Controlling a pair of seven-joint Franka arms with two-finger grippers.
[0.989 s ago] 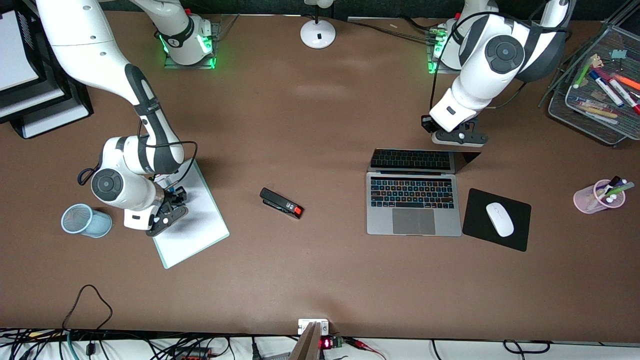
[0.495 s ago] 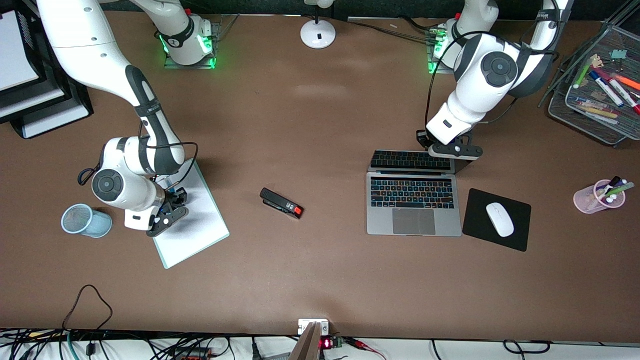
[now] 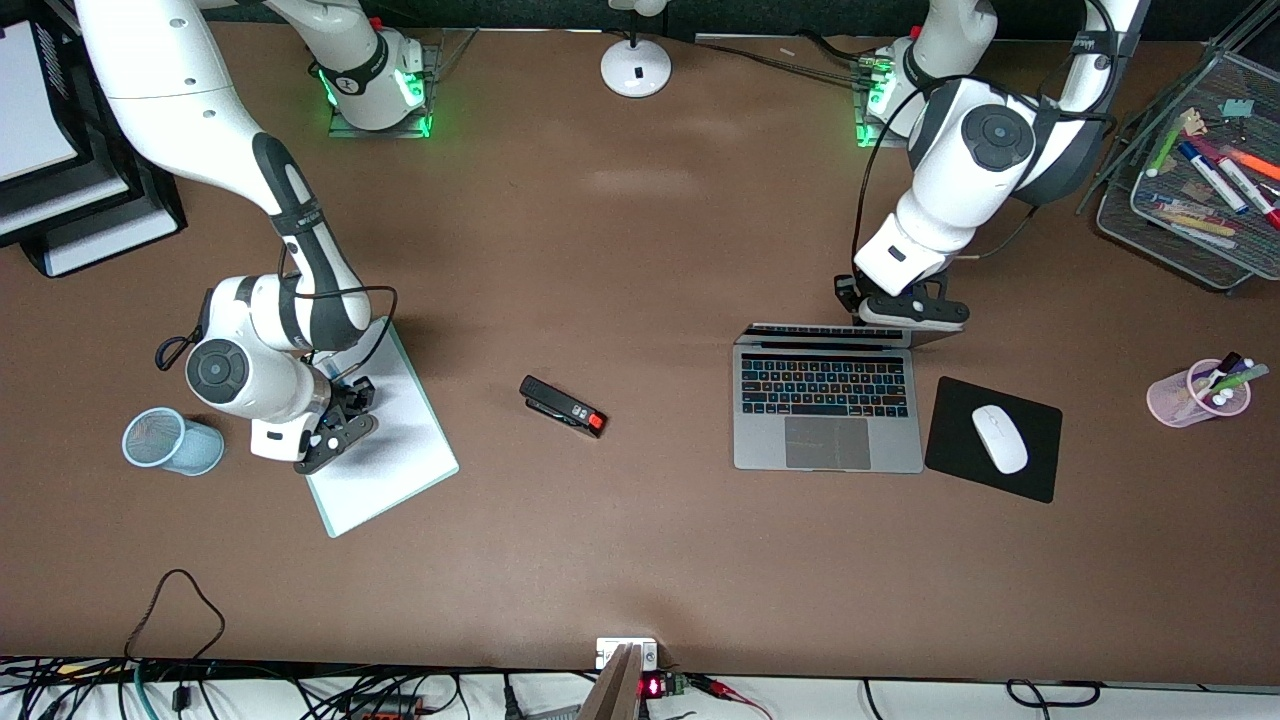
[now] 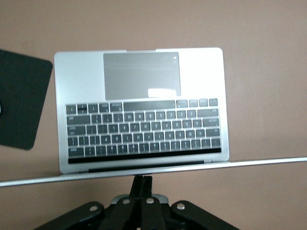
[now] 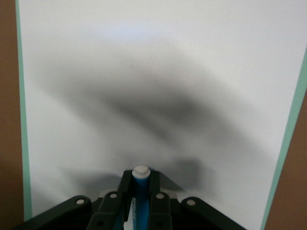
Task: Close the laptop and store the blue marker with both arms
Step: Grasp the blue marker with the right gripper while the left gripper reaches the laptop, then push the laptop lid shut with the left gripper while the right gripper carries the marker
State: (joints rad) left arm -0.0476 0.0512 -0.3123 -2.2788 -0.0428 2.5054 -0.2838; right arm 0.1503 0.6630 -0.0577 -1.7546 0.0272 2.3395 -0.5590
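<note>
Jaws of the right gripper [image 5: 140, 203] are clamped on the blue marker [image 5: 140, 191], whose white end pokes out past the fingertips over a white board [image 3: 385, 440] with a green edge. That board lies toward the right arm's end of the table [image 3: 640, 560], beside a blue mesh cup [image 3: 165, 440]. Jaws of the left gripper [image 4: 142, 184] are pressed together, empty, against the lid edge of the laptop [image 3: 825, 410]. The lid stands roughly upright, the lit keyboard showing. A mouse [image 3: 1000, 438] on a black pad [image 3: 1035, 475] lies beside it, a stapler [image 3: 563, 406] near the middle.
</note>
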